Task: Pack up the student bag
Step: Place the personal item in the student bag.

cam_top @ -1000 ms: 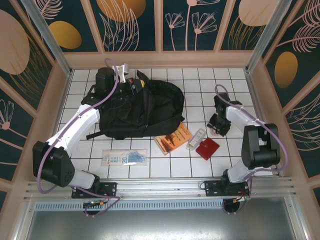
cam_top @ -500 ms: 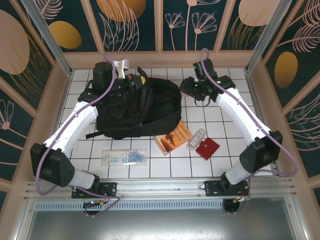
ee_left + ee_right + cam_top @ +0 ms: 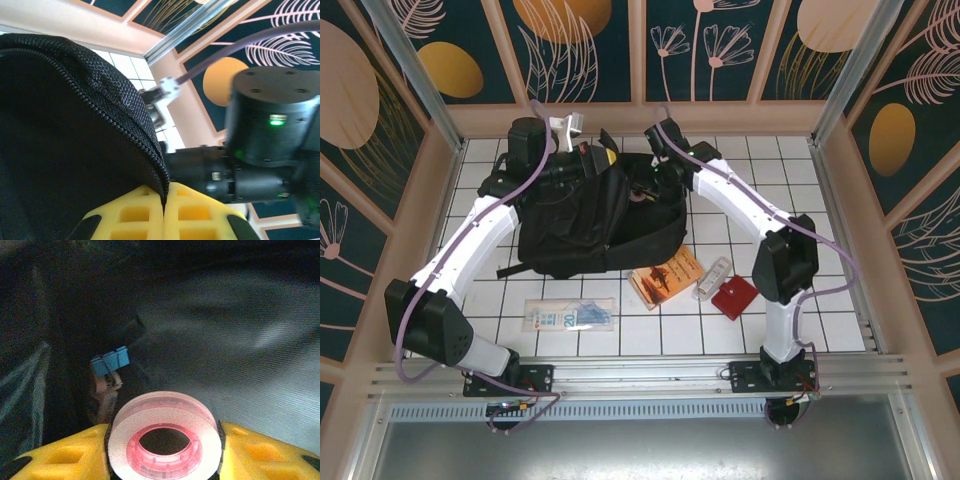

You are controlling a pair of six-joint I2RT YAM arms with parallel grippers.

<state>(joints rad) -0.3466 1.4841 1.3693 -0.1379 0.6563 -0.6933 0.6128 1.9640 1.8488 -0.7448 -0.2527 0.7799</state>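
1. Now, on the left, the left gripper (image 3: 164,202) stays pinched shut on the zipper edge of the student bag (image 3: 570,235), holding the flap up as before.
2. Centre-left: the black bag lies toward the back of the white tiled table (image 3: 770,165), its mouth open to the right.
3. The change is in the right gripper (image 3: 165,452) — a second ago it was near the table's right side. It now reaches inside the bag's mouth, jaws partly open around a tape roll (image 3: 165,412).
4. The tape looks ready to drop. An orange book (image 3: 666,276) and a red wallet (image 3: 734,297) — both still unpacked — wait in front.
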